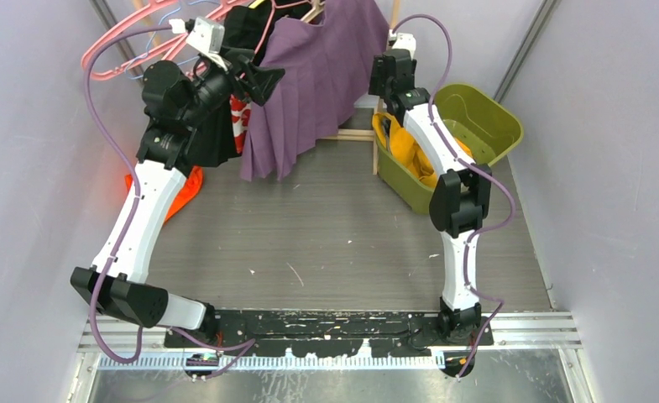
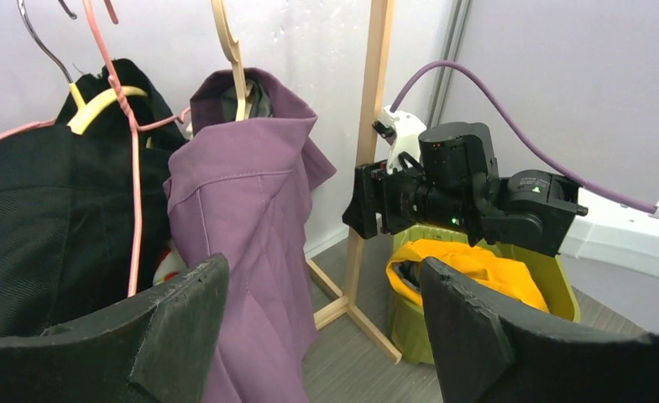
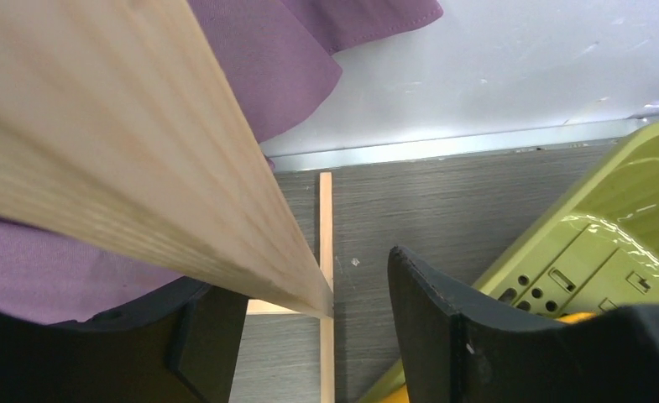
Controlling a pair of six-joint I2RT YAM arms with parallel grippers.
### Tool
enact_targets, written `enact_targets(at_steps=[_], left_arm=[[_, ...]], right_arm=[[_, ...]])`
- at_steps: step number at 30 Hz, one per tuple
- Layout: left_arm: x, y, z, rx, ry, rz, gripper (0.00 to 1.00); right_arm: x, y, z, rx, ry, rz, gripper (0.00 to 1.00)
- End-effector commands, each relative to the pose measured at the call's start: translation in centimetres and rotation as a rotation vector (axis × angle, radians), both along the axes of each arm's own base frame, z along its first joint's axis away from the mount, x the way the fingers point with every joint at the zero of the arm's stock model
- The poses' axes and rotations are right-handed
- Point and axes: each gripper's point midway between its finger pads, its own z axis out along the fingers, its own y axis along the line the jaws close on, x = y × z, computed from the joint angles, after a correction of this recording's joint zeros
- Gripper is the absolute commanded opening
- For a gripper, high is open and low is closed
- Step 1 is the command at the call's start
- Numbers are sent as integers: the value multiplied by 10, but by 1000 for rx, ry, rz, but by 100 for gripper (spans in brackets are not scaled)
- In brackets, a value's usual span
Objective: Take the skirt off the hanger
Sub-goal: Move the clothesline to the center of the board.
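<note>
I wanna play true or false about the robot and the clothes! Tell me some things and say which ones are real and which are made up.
1. The skirt is purple. True.
2. The skirt lies in the bin. False: it hangs on a hanger; the bin holds yellow cloth.
3. The left gripper is open. True.
4. The skirt's hanger is pink. False: it is wooden; the pink hanger is next to it, by the black clothes.
5. The right gripper is at the wooden post. True.
</note>
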Motion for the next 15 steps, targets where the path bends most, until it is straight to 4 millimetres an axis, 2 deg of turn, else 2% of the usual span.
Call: enact_targets(at_steps=[1,8,15], left_arm=[[8,2,-5,23,-8,22,83],[15,0,-12,29,9,20,83],[14,0,-20,34,27,21,83]], right_arm=[[15,-6,19,72,-64,-19,62],[18,0,-4,98,-16,32,47],[12,3,-15,108,22,65,13]])
